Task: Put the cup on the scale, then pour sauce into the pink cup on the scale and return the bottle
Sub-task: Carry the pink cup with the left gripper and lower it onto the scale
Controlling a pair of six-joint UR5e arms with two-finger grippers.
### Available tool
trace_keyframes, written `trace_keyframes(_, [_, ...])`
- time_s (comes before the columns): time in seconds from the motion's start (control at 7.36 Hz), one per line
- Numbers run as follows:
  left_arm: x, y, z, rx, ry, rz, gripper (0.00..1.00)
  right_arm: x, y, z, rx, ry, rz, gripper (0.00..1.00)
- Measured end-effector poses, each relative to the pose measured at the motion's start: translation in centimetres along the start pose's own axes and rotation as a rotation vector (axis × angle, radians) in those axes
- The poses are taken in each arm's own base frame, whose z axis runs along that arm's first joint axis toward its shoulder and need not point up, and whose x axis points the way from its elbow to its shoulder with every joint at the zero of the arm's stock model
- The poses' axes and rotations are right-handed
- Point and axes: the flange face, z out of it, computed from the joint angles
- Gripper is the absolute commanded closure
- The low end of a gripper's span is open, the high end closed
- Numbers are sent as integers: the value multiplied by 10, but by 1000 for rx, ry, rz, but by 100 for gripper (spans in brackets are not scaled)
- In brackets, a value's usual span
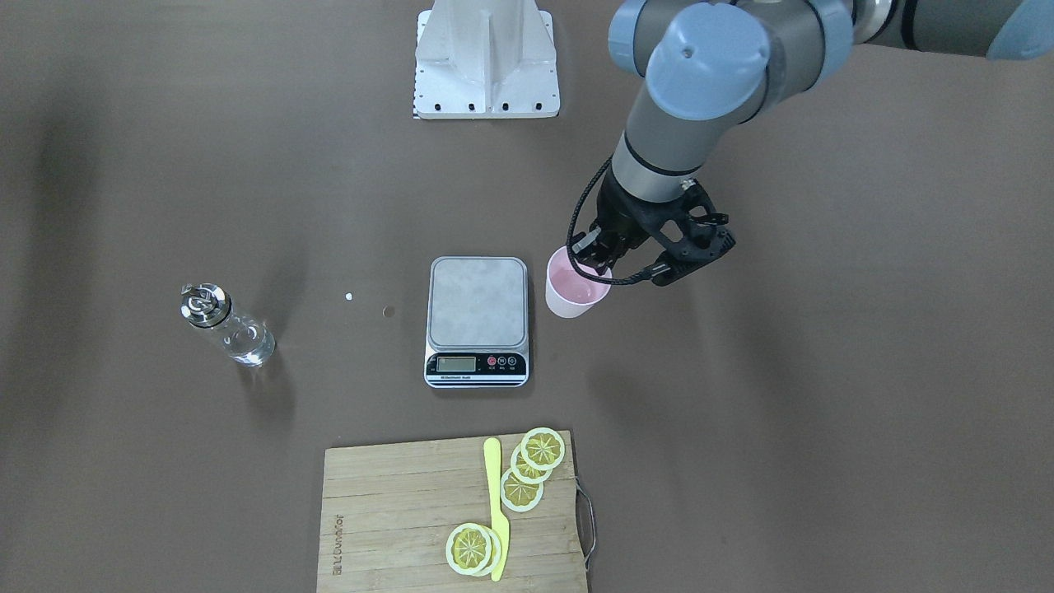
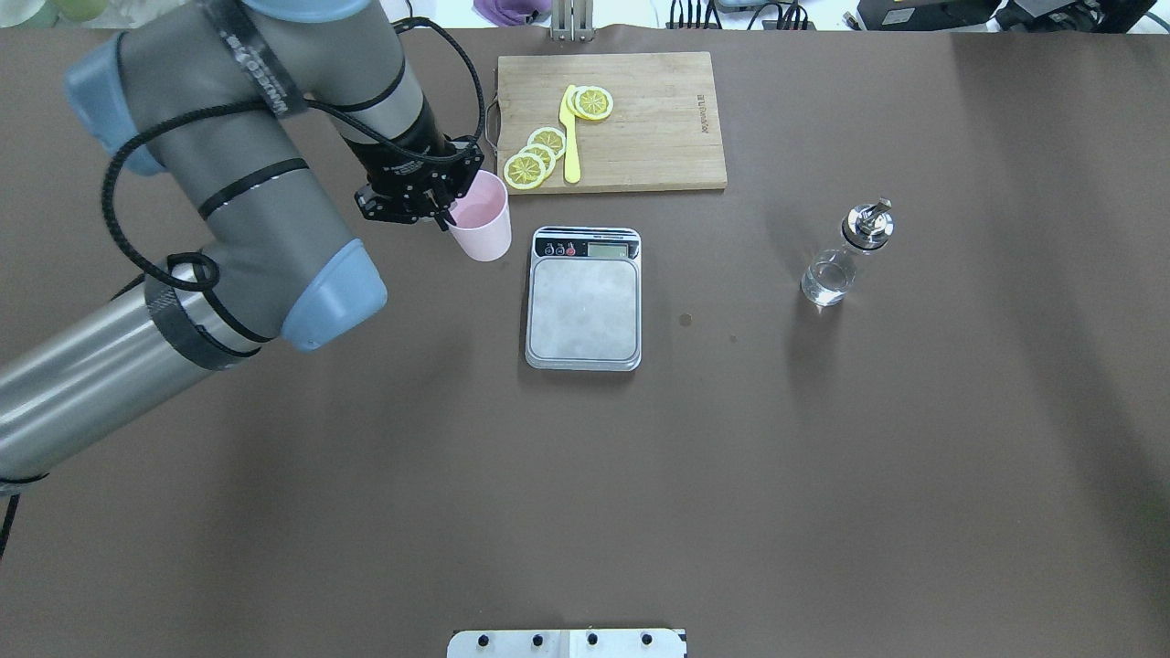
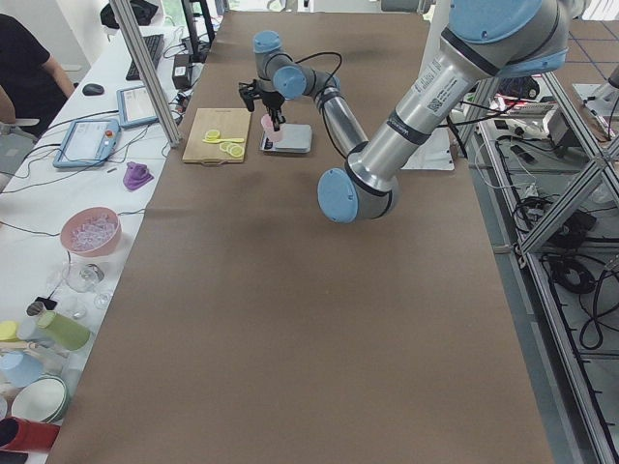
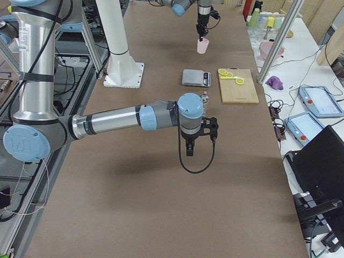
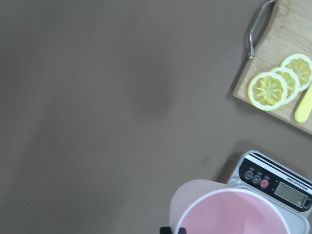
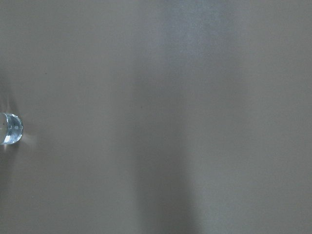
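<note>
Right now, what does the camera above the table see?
The left arm's fingers pinch the rim of a pink cup just left of an empty grey kitchen scale. A clear glass bottle stands far right; lemon slices lie on a wooden board beyond.

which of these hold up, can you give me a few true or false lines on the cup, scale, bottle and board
1. The cup sits on the scale. False: it is beside the scale, with the left pincer on its rim.
2. The scale's platform has nothing on it. True.
3. The bottle stands upright with no pincer on it. True.
4. The board is bare. False: lemon slices and a yellow knife lie on it.
</note>
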Motion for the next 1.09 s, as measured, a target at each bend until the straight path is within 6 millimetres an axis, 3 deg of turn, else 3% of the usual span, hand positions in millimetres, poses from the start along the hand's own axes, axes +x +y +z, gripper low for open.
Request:
trace_keyframes(0.14, [24,14,11,10,-1,-21,100,1,1,-1,5,18,-3,0])
trace_keyframes(0.41, [67,39,52,32,9,-48,100,0,2,-2,12,35,-11,0])
trace_keyframes(0.68, [76,54,79,39,6,-49,100,-4,1,-4,17,33,-18,0])
trace_keyframes(1.09, [69,65,81,32,6,-42,100,-8,-1,-6,21,25,-22,0])
